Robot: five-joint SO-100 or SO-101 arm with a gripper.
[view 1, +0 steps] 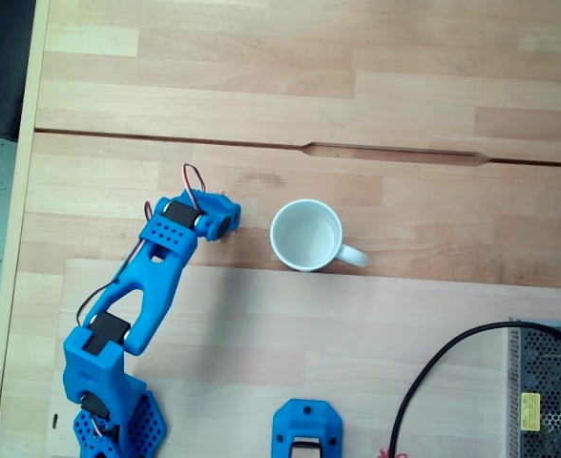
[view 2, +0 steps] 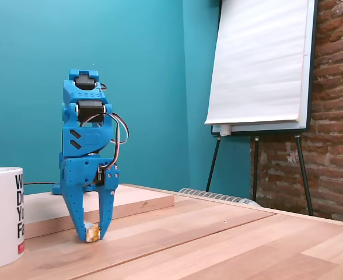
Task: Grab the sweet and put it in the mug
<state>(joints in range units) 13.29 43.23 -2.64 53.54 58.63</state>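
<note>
Fixed view from above: blue arm (view 1: 142, 286) reaches from the near left corner across the wooden table (view 1: 357, 86). Gripper (view 1: 225, 221) points down just left of the mug (view 1: 306, 235), not touching it. Mug upright, white inside, nothing in it; handle points right and slightly near. Sweet hidden under the gripper here. Cable (view 1: 433, 382) and grey mesh box (view 1: 548, 391) at near right, well apart.

Fixed view from table level: gripper (view 2: 93, 233) stands tips-down on the table. Fingers nearly closed around the sweet (view 2: 92, 234), a small yellowish-white lump pinched at table level, just right of the mug (view 2: 2, 216). Flip chart (view 2: 259, 64) far right.

Judgement: the sweet looks very light, its wrapper crinkly and probably slick, so it could squirt out of a weak pinch. Best taken across the firm middle, not the twisted ends.
</note>
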